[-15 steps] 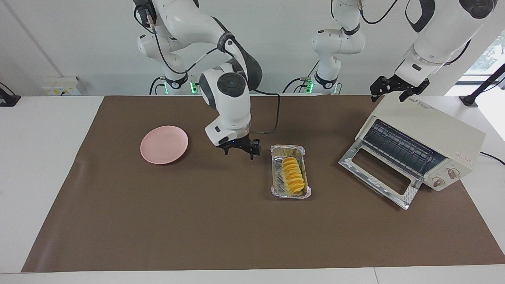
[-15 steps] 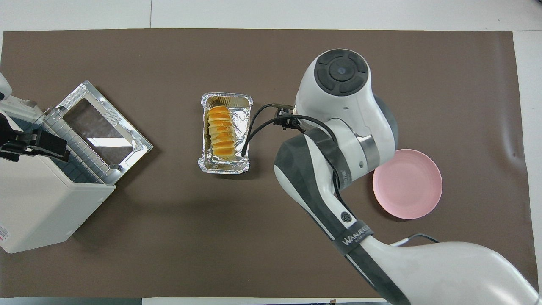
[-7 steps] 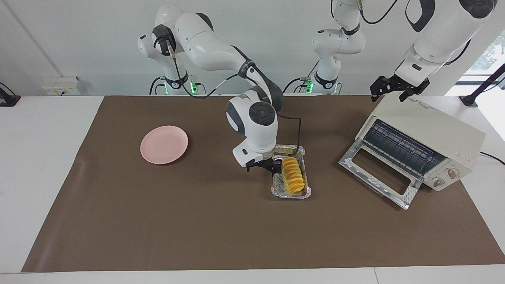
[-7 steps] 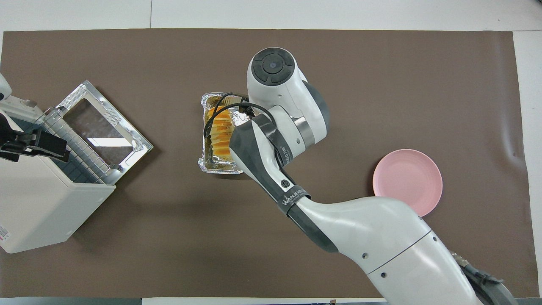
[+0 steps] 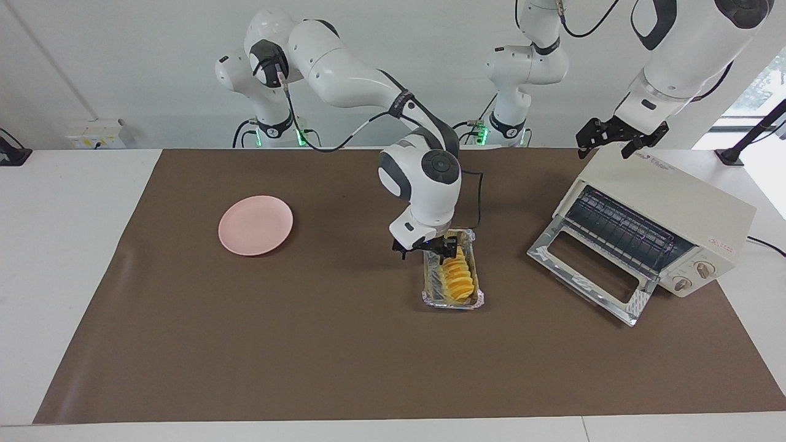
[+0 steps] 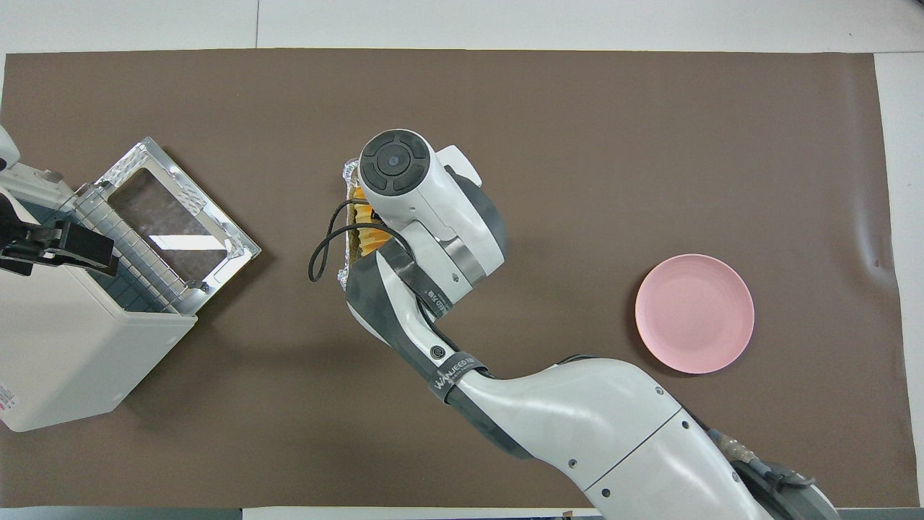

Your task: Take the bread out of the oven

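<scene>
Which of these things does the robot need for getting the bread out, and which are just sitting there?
Needed:
bread, in the foil tray
oven, door open
right gripper, over the tray
left gripper, waiting over the oven

Just there:
pink plate
brown mat

bread (image 5: 458,277) in foil tray (image 5: 437,298)

golden-yellow ridged bread (image 5: 458,277), silver foil tray (image 5: 431,293), pink plate (image 5: 255,224), cream-white oven (image 5: 669,205)

In the overhead view the right arm hides most of the bread (image 6: 367,242) and its foil tray (image 6: 346,173).
</scene>
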Action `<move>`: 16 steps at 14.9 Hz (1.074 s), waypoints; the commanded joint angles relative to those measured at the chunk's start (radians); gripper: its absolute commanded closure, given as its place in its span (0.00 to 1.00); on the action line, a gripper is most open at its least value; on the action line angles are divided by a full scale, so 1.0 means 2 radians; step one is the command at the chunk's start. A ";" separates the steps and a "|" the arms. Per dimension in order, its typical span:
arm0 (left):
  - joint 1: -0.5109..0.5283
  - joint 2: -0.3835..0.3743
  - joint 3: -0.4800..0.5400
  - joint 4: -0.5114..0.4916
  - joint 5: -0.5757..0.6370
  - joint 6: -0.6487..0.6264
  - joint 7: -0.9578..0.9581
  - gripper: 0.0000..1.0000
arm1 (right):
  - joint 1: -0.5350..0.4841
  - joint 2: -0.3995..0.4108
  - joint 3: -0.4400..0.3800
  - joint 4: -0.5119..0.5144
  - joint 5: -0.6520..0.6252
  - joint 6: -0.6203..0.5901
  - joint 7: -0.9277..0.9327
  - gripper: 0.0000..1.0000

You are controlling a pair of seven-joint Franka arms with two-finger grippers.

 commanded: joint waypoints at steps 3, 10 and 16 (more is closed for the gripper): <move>0.005 -0.011 -0.002 -0.010 -0.006 0.007 0.001 0.00 | 0.007 0.004 0.000 -0.034 -0.018 0.045 -0.011 0.15; 0.005 -0.011 -0.002 -0.010 -0.006 0.007 0.001 0.00 | 0.003 0.001 0.000 -0.029 -0.018 0.026 -0.013 1.00; 0.005 -0.011 -0.002 -0.010 -0.006 0.007 0.001 0.00 | -0.007 -0.009 0.001 -0.021 -0.012 0.003 -0.022 1.00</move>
